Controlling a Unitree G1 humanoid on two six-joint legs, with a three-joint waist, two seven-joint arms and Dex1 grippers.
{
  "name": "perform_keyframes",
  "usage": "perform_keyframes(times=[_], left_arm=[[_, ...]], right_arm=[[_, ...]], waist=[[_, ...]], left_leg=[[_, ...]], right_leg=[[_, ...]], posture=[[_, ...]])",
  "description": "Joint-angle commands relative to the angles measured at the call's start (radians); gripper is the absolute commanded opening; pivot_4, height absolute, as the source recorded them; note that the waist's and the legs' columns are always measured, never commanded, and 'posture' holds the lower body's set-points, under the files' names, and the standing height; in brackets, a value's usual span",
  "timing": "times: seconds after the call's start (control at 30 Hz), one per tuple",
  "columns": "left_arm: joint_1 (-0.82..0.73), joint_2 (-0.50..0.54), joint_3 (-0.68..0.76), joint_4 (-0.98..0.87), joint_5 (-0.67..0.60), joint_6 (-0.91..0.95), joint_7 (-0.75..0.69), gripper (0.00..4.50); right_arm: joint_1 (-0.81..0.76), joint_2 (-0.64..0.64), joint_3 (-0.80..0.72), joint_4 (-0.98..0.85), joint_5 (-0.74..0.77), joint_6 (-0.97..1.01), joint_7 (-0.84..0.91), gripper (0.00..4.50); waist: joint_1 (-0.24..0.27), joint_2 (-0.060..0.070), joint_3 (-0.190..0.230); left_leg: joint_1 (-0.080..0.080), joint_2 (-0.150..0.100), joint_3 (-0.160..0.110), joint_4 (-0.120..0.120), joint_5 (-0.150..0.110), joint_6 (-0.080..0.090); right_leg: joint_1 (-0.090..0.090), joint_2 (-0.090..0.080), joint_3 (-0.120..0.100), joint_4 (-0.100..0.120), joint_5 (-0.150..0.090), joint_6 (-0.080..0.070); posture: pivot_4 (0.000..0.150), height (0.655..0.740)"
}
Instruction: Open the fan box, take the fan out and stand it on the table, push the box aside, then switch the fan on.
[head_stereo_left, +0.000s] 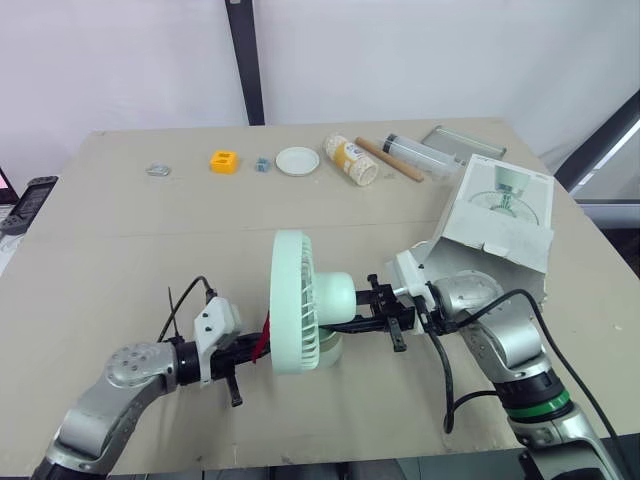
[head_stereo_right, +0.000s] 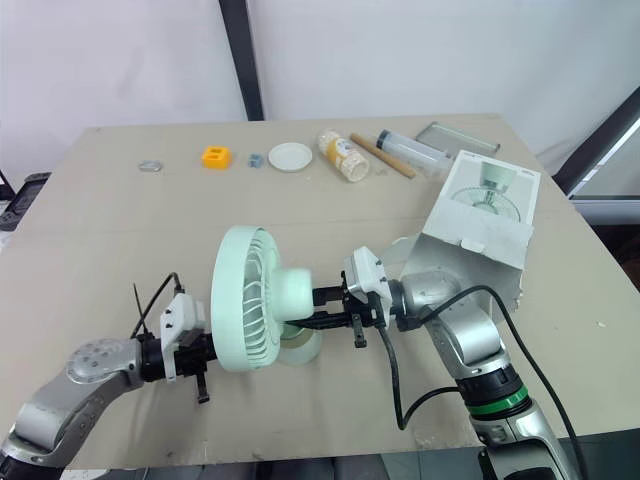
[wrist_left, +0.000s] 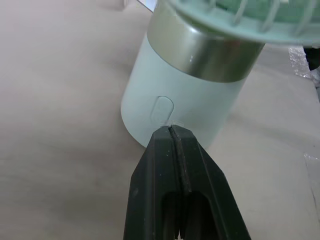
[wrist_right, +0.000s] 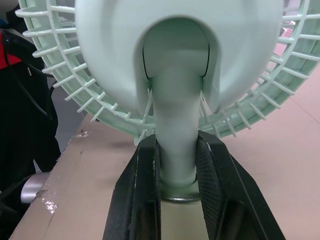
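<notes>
A pale green fan (head_stereo_left: 296, 302) stands upright on the table at front centre, its round base (wrist_left: 180, 95) carrying an oval button (wrist_left: 163, 109). My left gripper (wrist_left: 171, 131) is shut, its joined tips touching the base just under that button. From the other side my right gripper (wrist_right: 177, 146) is shut on the fan's neck (wrist_right: 176, 125), one finger on each side below the grille. The white fan box (head_stereo_left: 497, 225) lies tilted at the right, behind my right arm, with its flap open.
Along the far edge lie a yellow block (head_stereo_left: 224, 161), a white lid (head_stereo_left: 297, 160), a bottle (head_stereo_left: 352, 160), a wooden stick (head_stereo_left: 390, 158), a clear tube (head_stereo_left: 420, 153) and a metal tray (head_stereo_left: 460, 140). A dark handset (head_stereo_left: 28, 203) sits off the left edge.
</notes>
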Motion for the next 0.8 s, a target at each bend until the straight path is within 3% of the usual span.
perform_keyframes(times=[0.03,0.27,0.7,0.8], left_arm=[[0.023,0.026,0.086,-0.037,-0.028,-0.047,-0.017,0.05],[0.06,0.068,0.154,-0.022,-0.04,-0.064,-0.046,0.05],[0.081,0.059,0.154,-0.029,-0.044,-0.067,-0.041,0.05],[0.082,0.064,0.166,-0.019,-0.059,-0.054,-0.043,0.86]], right_arm=[[0.003,-0.008,-0.008,-0.006,0.005,-0.007,0.004,0.44],[-0.016,-0.003,-0.01,0.012,0.003,-0.013,0.004,0.44],[-0.054,0.006,-0.033,-0.008,0.044,0.018,-0.009,0.44],[-0.094,0.012,-0.055,-0.029,0.08,0.058,-0.027,0.44]], waist=[[0.0,0.0,0.0],[0.0,0.0,0.0],[0.0,0.0,0.0],[0.0,0.0,0.0]], left_leg=[[0.0,0.0,0.0,0.0,0.0,0.0],[0.0,0.0,0.0,0.0,0.0,0.001],[0.0,0.0,0.0,0.0,-0.001,0.001],[0.0,0.0,0.0,0.0,-0.001,0.001]], right_leg=[[0.0,0.0,0.0,0.0,0.0,0.0],[0.0,0.0,0.0,0.0,0.0,0.0],[0.0,0.0,0.0,0.0,0.0,0.0],[0.0,0.0,0.0,0.0,0.0,0.0]], posture=[[0.15,0.74],[0.15,0.74],[0.15,0.74],[0.15,0.74]])
